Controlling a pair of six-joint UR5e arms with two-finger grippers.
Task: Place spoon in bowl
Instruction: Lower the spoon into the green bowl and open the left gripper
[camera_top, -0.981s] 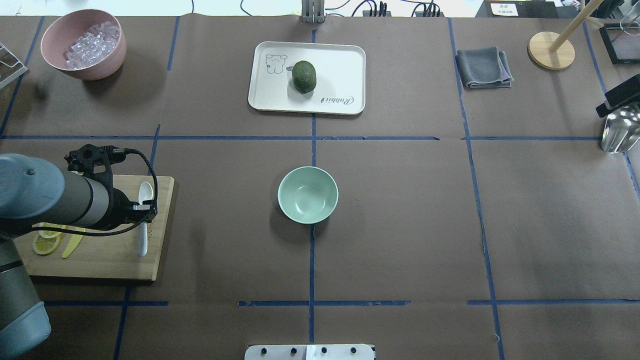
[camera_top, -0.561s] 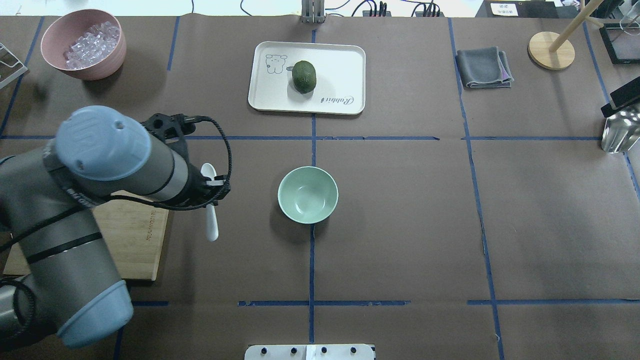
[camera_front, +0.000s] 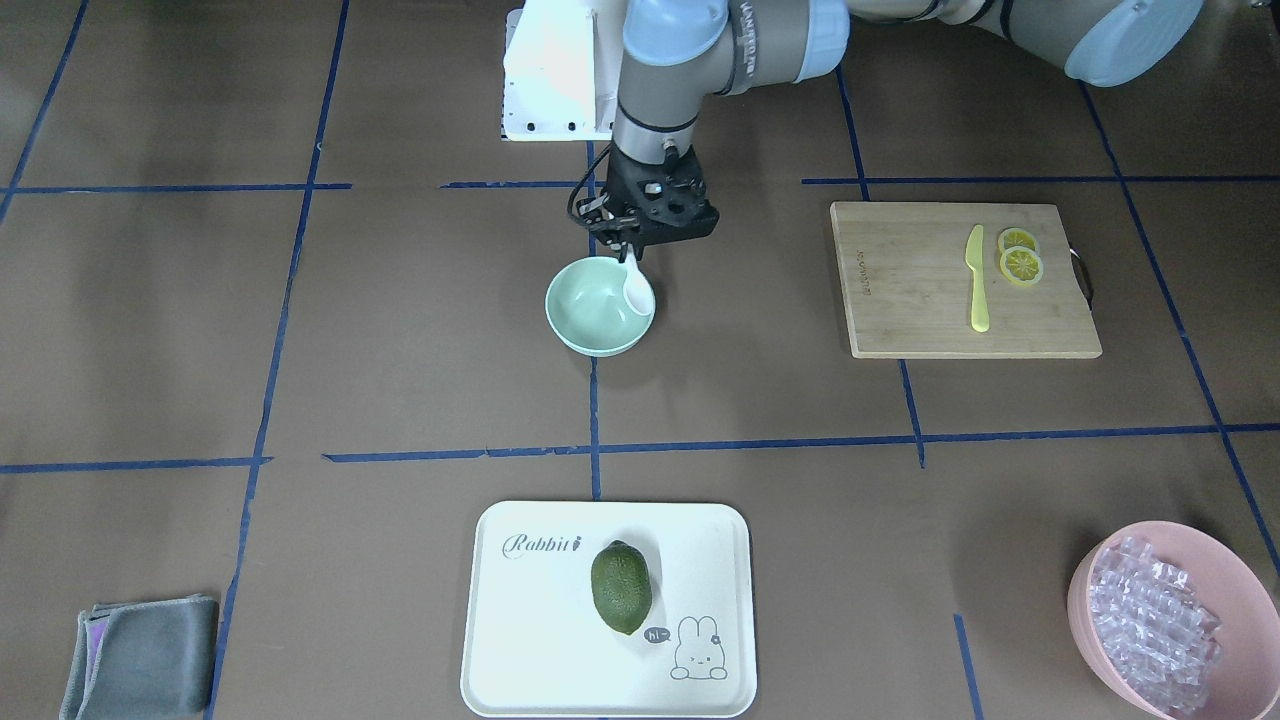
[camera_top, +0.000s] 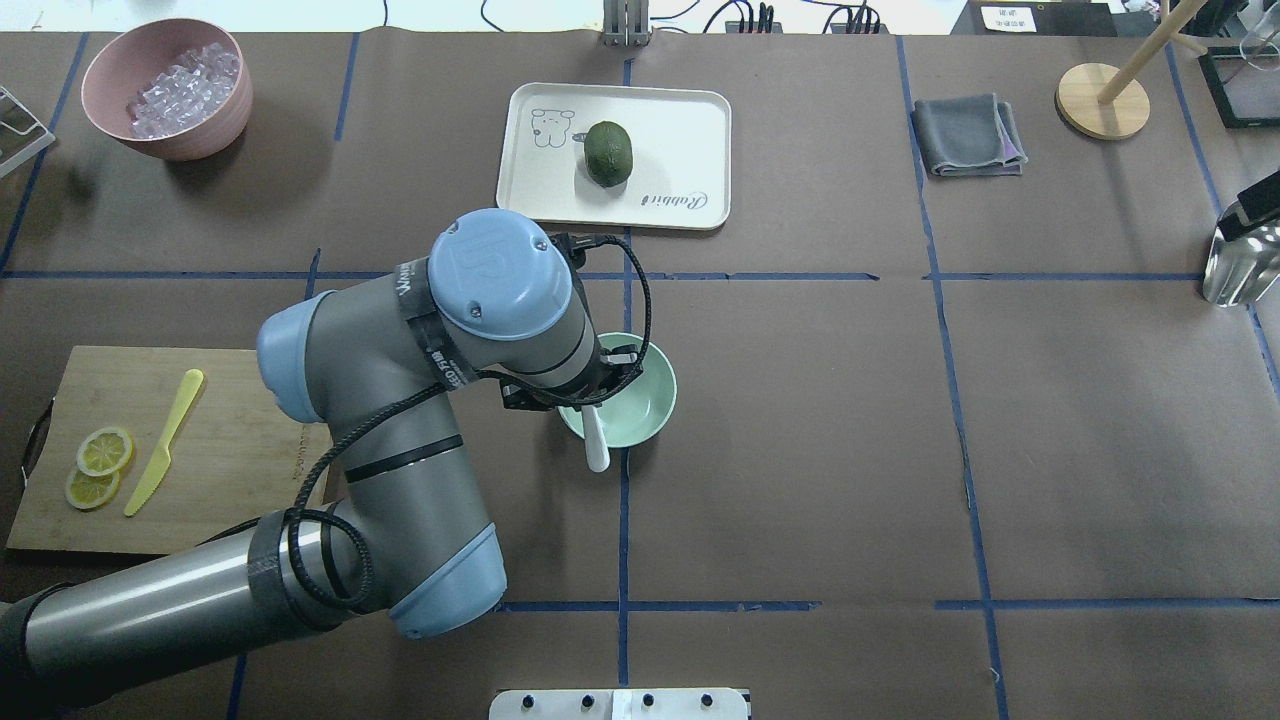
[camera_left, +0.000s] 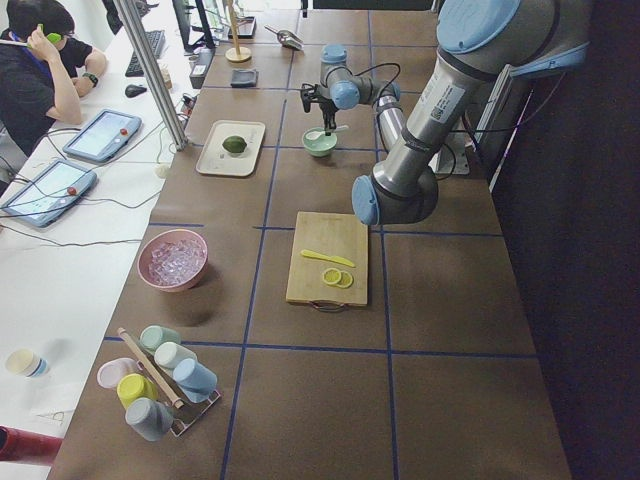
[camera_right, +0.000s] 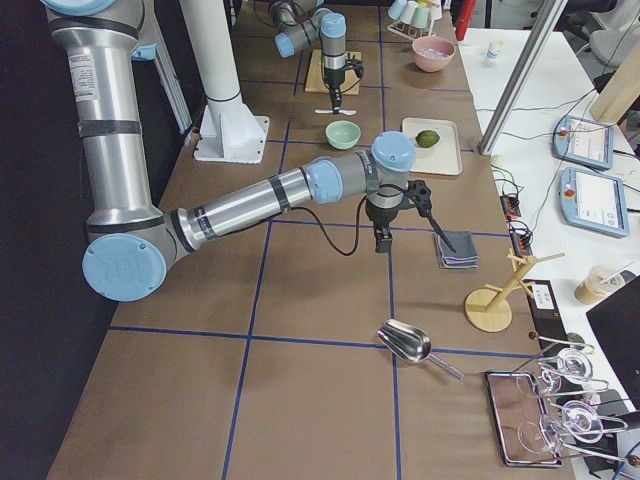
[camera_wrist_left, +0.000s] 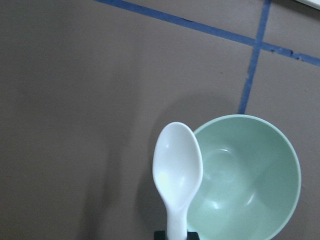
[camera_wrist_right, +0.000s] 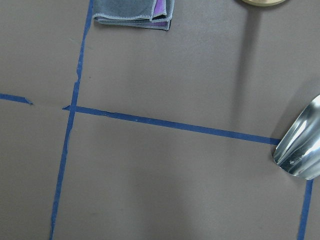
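L hand (camera_front: 632, 252) is pinched tight on the spoon (camera_front: 637, 288), fingers closed on the slim handle approx mid-length. The scoop sits over the bowl (camera_front: 590, 318), at the rim on the robot's L side. The wrist cam shows the scoop (camera_wrist_left: 177, 170) overlapping that rim, hollow side up. From overhead, the handle tail (camera_top: 596, 447) pokes out past the bowl's near edge over the desk (camera_top: 800, 450). Can't tell if the spoon touches the bowl yet; from the side cam it looks to be held above it, roughly level.

Handling call: the spoon's prob v. light, stiff plastic, smooth, so it could twist or slip in a pinch. A mid-handle hold looks right and leaves the scoop free. The bowl looks light too, so a knock on the rim could slide it. Best to let go low and centred.

R hand (camera_right: 383, 240) hangs over bare desk, well apart; spread or pressed together, can't tell.
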